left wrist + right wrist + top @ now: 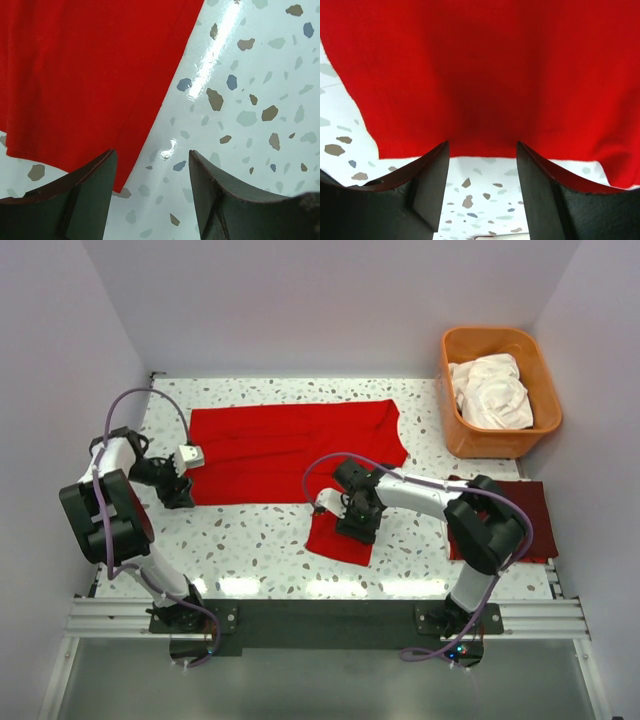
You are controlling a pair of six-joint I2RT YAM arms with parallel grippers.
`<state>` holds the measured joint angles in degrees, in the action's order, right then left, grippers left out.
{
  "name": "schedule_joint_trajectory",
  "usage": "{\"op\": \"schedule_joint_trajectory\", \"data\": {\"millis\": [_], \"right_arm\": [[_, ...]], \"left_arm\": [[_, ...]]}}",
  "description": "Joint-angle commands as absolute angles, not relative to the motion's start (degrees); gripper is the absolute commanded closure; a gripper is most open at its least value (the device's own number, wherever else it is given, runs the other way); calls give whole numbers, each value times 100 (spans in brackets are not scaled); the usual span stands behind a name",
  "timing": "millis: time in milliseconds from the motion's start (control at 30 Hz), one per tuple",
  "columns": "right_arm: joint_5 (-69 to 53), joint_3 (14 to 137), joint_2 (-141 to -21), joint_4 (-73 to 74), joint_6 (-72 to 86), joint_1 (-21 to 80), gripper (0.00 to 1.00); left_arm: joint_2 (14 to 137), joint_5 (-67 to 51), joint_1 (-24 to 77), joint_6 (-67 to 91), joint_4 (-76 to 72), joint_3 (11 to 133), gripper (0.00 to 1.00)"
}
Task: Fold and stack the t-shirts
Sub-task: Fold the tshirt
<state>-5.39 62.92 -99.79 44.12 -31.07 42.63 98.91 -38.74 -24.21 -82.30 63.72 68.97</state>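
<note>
Red shirt (290, 445) spread flat across upper middle of glossy speckled tabletop (250, 540), one flap reaching down to centre. Plain matte knit, thin and limp; probably light, sure to sag and crease when lifted, apt to slide on that slick surface. Best pinched at hems or corners, both sides together. Left tool (152, 185) parted over the shirt's left edge, gripping nothing. Right tool (482, 180) likewise parted and empty, just short of the flap's hem. Maroon shirt (535, 500) folded at right; white shirts (492, 390) bunched in rigid orange tub (497, 337), upper right.
</note>
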Motion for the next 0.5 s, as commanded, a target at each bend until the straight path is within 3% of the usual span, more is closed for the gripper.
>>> {"op": "schedule_joint_trajectory", "data": {"millis": [0,133,233,267,367,467], "right_arm": [[-255,6091,-10063,3938,-3050,4394,40],[-159,5880,-10099,3815,-3076,4447,41],[-18,5731,-10169,3657,-3041,4456,60],[-18,5696,-10204,3656,-3032,4456,74],[70,5782,-10195,3753,-2997,4456,100],[27,5932,-10055,3902,-2979,4447,100]], "left_arm": [[9738,-3903,-2461,-8929,6030,6759,36],[9861,-3850,-2461,-9202,5959,6724,38],[9826,-3789,-2461,-9272,5828,6628,43],[9826,-3718,-2470,-9359,5792,6583,45],[9887,-3455,-2479,-9798,5625,6469,54],[9993,-3331,-2470,-10229,5608,6530,58]]}}
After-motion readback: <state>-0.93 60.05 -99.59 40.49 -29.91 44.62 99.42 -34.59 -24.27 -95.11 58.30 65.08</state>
